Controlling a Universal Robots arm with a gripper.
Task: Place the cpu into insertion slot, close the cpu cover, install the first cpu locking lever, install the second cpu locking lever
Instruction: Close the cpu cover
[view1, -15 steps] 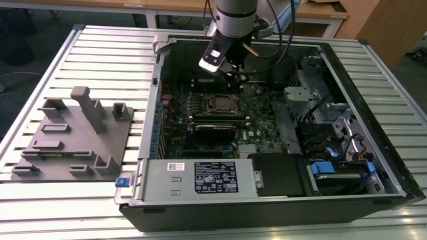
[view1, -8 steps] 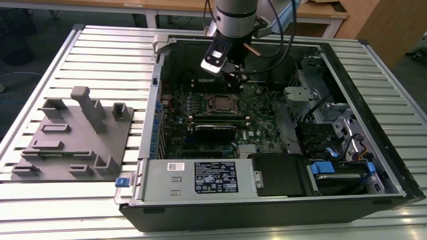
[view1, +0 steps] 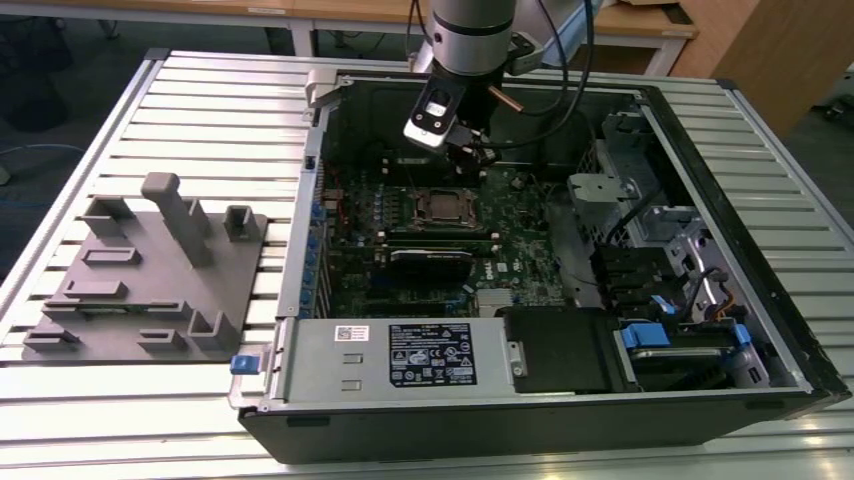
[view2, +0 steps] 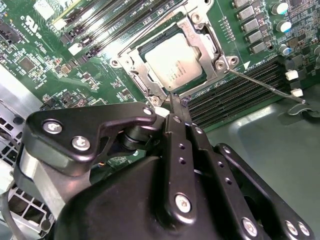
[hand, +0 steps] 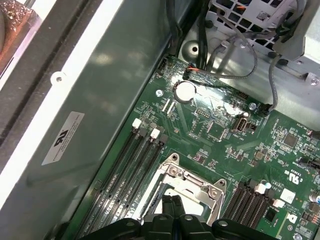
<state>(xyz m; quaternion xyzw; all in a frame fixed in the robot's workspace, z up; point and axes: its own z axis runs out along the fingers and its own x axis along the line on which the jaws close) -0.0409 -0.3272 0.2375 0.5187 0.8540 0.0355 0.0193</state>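
In the exterior view's upper centre, the gripper (view1: 466, 150), fingers (view2: 176, 116) pressed together, hangs just beside the cpu cover (view2: 136, 72), which lies closed over the cpu (view2: 172, 62)

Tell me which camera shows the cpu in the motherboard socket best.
The second wrist view: the small flat square cpu with its dull silver-grey metal top lies close and unobstructed inside the silver frame. The exterior view shows it as a tiny square; in the first wrist view the black tool covers most of it.
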